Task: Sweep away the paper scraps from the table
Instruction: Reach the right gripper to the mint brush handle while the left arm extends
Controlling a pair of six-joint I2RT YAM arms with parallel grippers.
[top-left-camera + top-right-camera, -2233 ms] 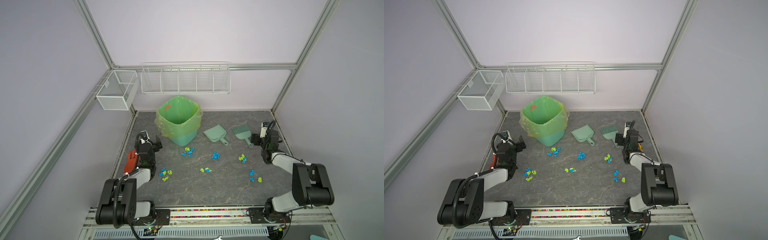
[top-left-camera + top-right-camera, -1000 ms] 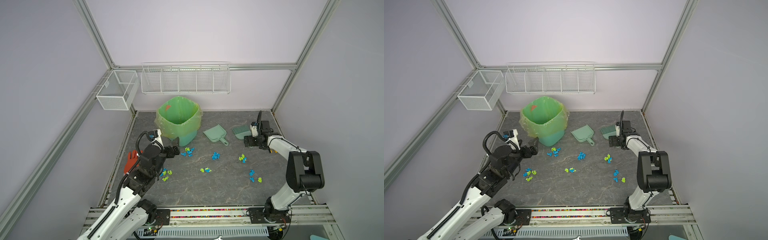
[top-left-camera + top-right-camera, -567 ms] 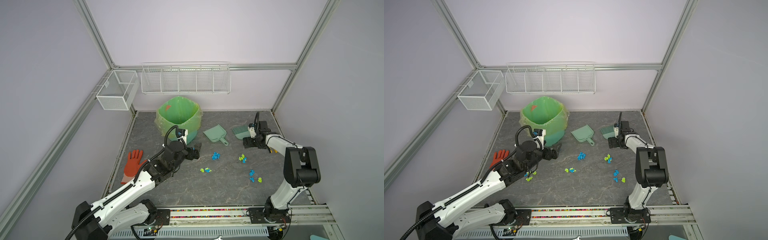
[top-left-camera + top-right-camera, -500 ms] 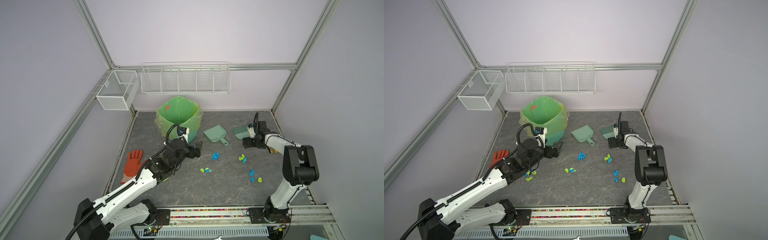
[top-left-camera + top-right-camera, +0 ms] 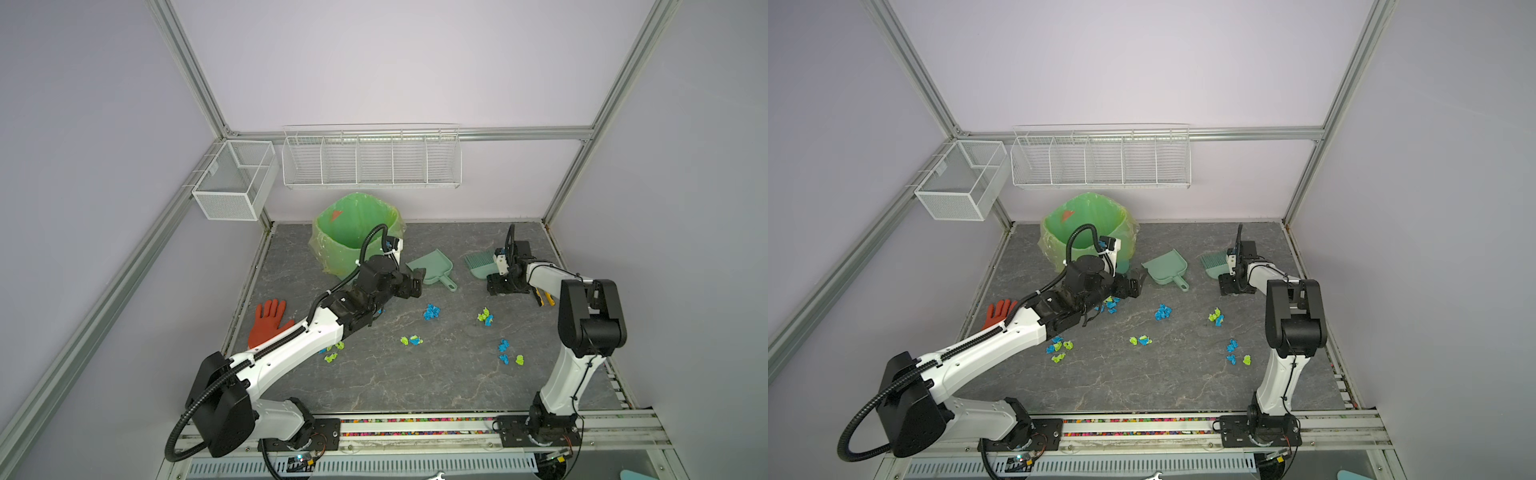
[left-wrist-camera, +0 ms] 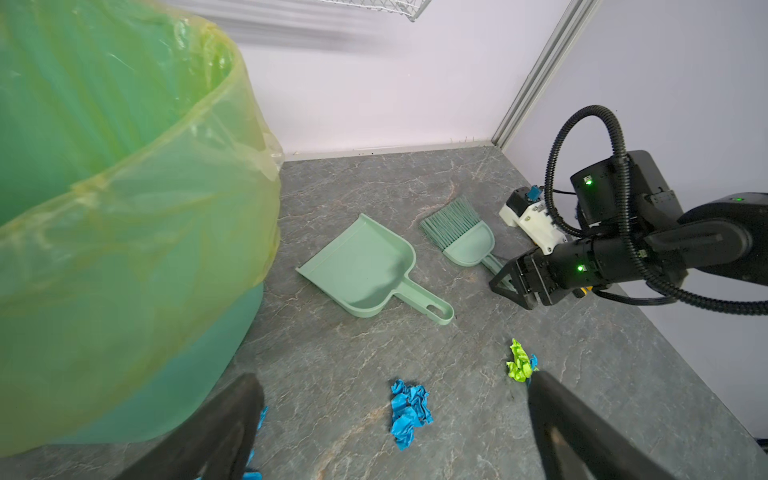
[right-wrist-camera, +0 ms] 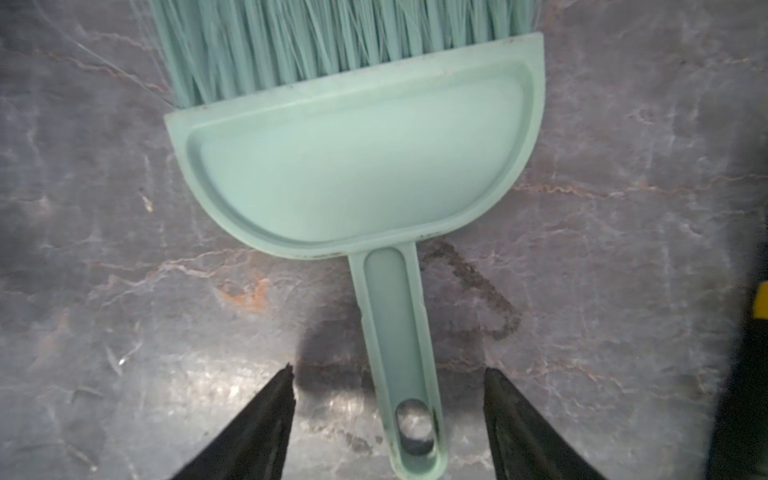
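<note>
Over the last couple of seconds my left arm has swung out from the left edge, uncovering the glove, and it now stretches across to the front of the bin. The right gripper has come down at the brush. The scraps have not shifted.

The table, dark grey with pale veins, carries everything. At its back stands the bin with a green liner. On the wall above hang a long wire rack and a mesh basket. The left arm lies diagonally over the table's left half and hides part of one scrap cluster in a top view.

The left gripper hovers just beside the bin, fingers spread wide and holding nothing. It points at the mint dustpan, which lies flat between bin and brush. The matching brush lies flat near the right rail. The right gripper's fingers straddle its handle with a gap on each side, gripping nothing.

The orange-red glove lies flat at the left edge. The paper scraps, blue and lime, sit in small separate clusters across the middle of the table, in front of the dustpan and brush. One blue wad lies just ahead of the open left fingers.
</note>
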